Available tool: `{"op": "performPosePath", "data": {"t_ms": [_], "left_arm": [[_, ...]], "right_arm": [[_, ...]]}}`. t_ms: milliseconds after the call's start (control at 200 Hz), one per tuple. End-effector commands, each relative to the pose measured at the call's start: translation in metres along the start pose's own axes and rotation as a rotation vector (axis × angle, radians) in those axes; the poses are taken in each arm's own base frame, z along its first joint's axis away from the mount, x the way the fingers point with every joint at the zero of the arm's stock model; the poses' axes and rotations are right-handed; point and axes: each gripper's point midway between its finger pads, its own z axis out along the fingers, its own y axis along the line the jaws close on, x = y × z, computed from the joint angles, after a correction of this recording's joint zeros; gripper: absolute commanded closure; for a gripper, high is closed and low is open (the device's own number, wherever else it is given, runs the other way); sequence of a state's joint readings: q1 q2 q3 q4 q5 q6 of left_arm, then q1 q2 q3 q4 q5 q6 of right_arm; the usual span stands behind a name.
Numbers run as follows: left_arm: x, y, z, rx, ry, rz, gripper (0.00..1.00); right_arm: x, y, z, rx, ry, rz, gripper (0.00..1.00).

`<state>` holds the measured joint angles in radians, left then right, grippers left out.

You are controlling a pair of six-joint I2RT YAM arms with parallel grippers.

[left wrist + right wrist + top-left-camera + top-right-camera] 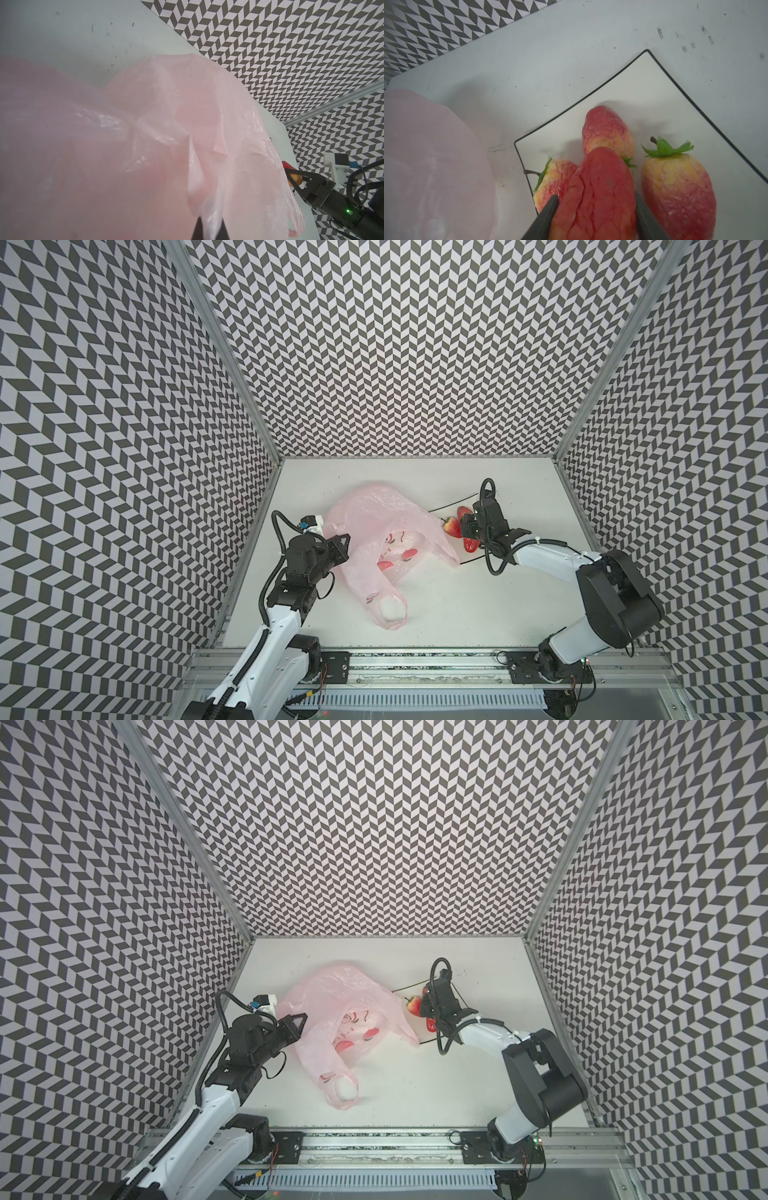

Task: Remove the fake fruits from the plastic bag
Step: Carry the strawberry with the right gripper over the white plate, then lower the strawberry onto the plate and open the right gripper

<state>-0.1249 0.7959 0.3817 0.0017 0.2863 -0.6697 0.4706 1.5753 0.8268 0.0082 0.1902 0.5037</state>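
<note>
Strawberry sits clamped between the right gripper fingers, held just above the square black-rimmed plate, where three more strawberries lie. Left gripper is pinched tight on a fold of the pink plastic bag, which sprawls mid-bench, nearer the left edge, beside the plate.

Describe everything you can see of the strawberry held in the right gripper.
The glossy red fake strawberry looks like veined, shiny plastic, deep red all over. It is clamped between the black fingers of the right gripper, pointed tip away from the wrist camera, its cap hidden. It hangs over the square white black-rimmed plate, above three paler strawberries.
</note>
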Motion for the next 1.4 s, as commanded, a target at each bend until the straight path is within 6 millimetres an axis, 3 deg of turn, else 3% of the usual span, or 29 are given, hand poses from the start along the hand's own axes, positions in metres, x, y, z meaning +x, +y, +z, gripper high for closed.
{"op": "performPosePath", "data": {"t_ms": [0, 285, 496, 631, 931, 1217, 1392], "left_arm": [[-0.009, -0.003, -0.005, 0.000, -0.021, 0.019, 1.00], [-0.014, 0.008, -0.011, -0.032, -0.045, 0.000, 1.00], [-0.009, 0.006, -0.008, -0.009, -0.022, -0.005, 1.00], [-0.007, 0.001, -0.007, 0.016, -0.002, 0.005, 1.00], [-0.007, -0.003, -0.005, 0.041, 0.010, 0.010, 1.00], [-0.007, -0.004, -0.004, 0.042, 0.010, 0.013, 1.00], [-0.008, -0.004, -0.005, 0.041, 0.009, 0.013, 1.00]], "right_arm": [[-0.009, 0.019, -0.007, -0.042, -0.038, -0.042, 0.53], [0.035, 0.027, -0.037, -0.067, 0.019, -0.090, 0.53], [0.059, 0.026, -0.025, -0.078, 0.072, -0.059, 0.53], [0.061, 0.026, -0.015, -0.060, 0.072, -0.051, 0.51], [0.058, 0.011, -0.009, 0.034, 0.049, -0.063, 0.36], [0.047, 0.010, -0.023, 0.033, 0.018, -0.059, 0.27], [0.031, 0.021, -0.044, -0.047, -0.039, -0.056, 0.25]]}}
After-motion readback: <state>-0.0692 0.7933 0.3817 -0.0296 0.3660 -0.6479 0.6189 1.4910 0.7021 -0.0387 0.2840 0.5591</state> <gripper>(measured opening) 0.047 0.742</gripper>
